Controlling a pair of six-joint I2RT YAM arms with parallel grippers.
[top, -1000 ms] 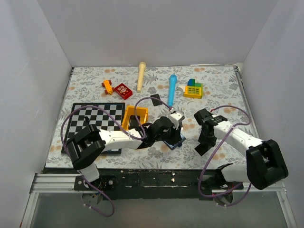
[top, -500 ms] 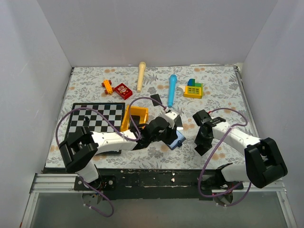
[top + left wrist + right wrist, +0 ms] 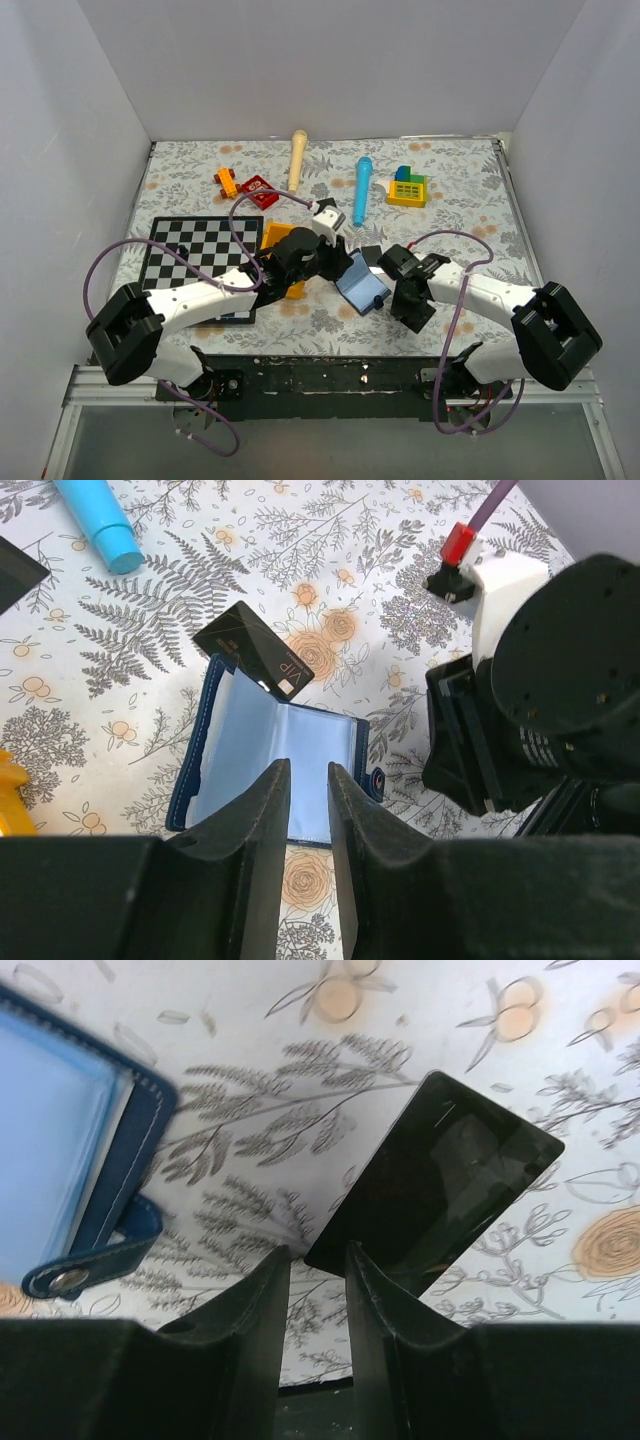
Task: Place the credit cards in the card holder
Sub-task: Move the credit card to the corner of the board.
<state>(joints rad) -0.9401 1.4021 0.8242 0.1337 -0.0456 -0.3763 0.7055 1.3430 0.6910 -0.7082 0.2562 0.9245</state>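
From above, we judge the task barely begun. The card holder point(image 3: 362, 288) lies spread open on the floral cloth point(image 3: 450, 180) near the front middle, and one credit card point(image 3: 371, 255) lies just beyond its far edge, not in a pocket. The left gripper point(image 3: 342, 263) reaches in from the left and the right gripper point(image 3: 402, 292) bends in from the other side, so the two flank the holder. In the left wrist view, that claw hangs above the light blue inside, its jaws a narrow slit apart with nothing in them. The card's corner seems to overlap the holder's rim, and a dark flat corner point(image 3: 15, 572) at the frame's edge may be a second card. In the right wrist view, the jaws likewise stand slightly apart and empty, poised over a different card's near corner. Cloth shows between card and holder here, so they do not touch. All three cards are yet to be pocketed.
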